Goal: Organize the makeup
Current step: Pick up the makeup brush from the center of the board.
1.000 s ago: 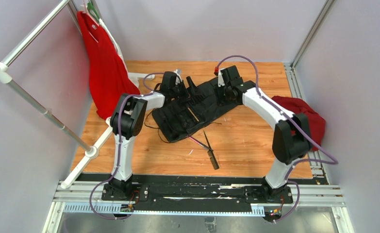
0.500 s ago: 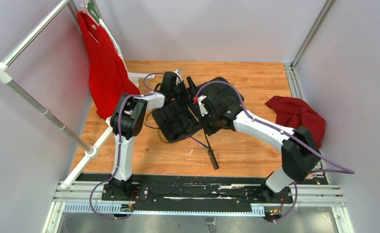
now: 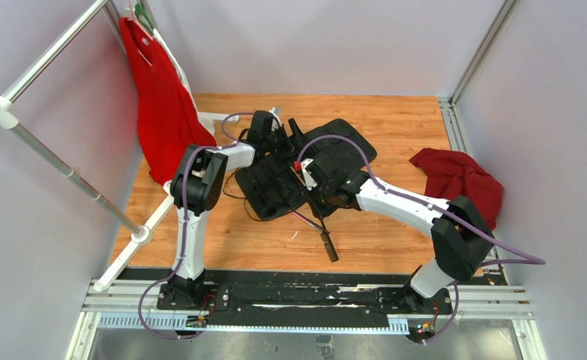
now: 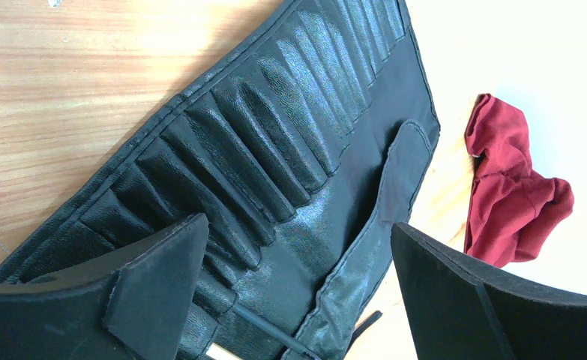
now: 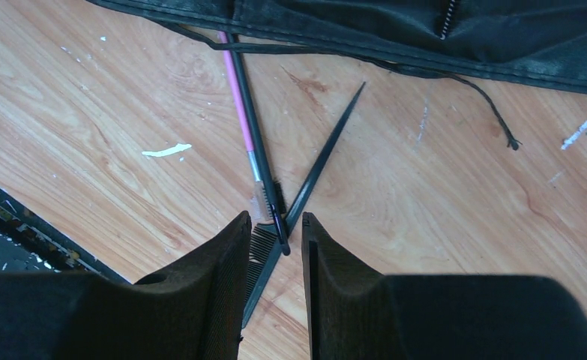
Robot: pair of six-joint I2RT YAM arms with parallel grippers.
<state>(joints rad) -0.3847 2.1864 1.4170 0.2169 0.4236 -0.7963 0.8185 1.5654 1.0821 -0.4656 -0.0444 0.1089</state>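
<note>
The left arm is stretched forward, the left gripper (image 4: 297, 229) held wide apart and empty above the pockets of the black slotted roll (image 4: 275, 135). The right arm is extended leftward, the right gripper (image 5: 275, 221) poised over the makeup brushes (image 5: 327, 146) and comb, which lie crossed on the wooden table (image 5: 88, 112) just in front of the roll. Its fingers are narrowly parted, with nothing clamped. A dark red cloth (image 3: 459, 176) is seen at far right.

Loose makeup tools (image 3: 326, 238) on the wood: three, namely one pink-shafted brush (image 5: 237, 94), one thin black brush (image 5: 256, 135) and one black pointed-tail comb (image 5: 335, 142).
Black slotted roll (image 3: 275, 180): one, at their eleven o'clock.
Red cloths: two, a heaped cloth (image 3: 459, 176) at two o'clock and a hanging cloth (image 3: 159, 105) at ten.
</note>
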